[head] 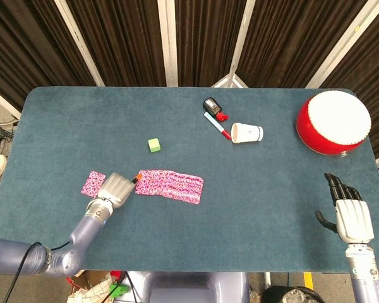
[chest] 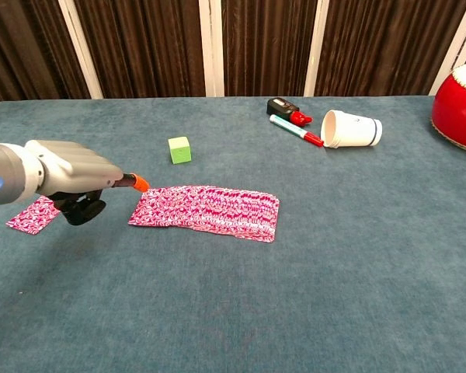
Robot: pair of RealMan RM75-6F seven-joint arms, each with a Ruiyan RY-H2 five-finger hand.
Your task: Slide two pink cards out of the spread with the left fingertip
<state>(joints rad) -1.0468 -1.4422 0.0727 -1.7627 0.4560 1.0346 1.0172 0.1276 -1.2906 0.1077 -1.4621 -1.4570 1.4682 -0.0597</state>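
The spread of pink patterned cards (head: 169, 185) (chest: 206, 211) lies fanned in a row at the table's middle left. One single pink card (head: 91, 183) (chest: 31, 215) lies apart, to the left of the spread. My left hand (head: 115, 187) (chest: 70, 175) sits between that card and the spread, holding nothing, fingers curled except one pointing right. Its orange fingertip (head: 138, 177) (chest: 140, 184) is at the spread's left end; contact cannot be judged. My right hand (head: 348, 214) hovers above the table's near right edge, fingers apart and empty, seen only in the head view.
A green cube (head: 154, 145) (chest: 179, 149) stands behind the spread. Further back lie a red-capped marker (head: 217, 126), a small black device (head: 211, 105) and a tipped white cup (head: 247, 132) (chest: 351, 129). A red drum (head: 333, 122) stands at the far right.
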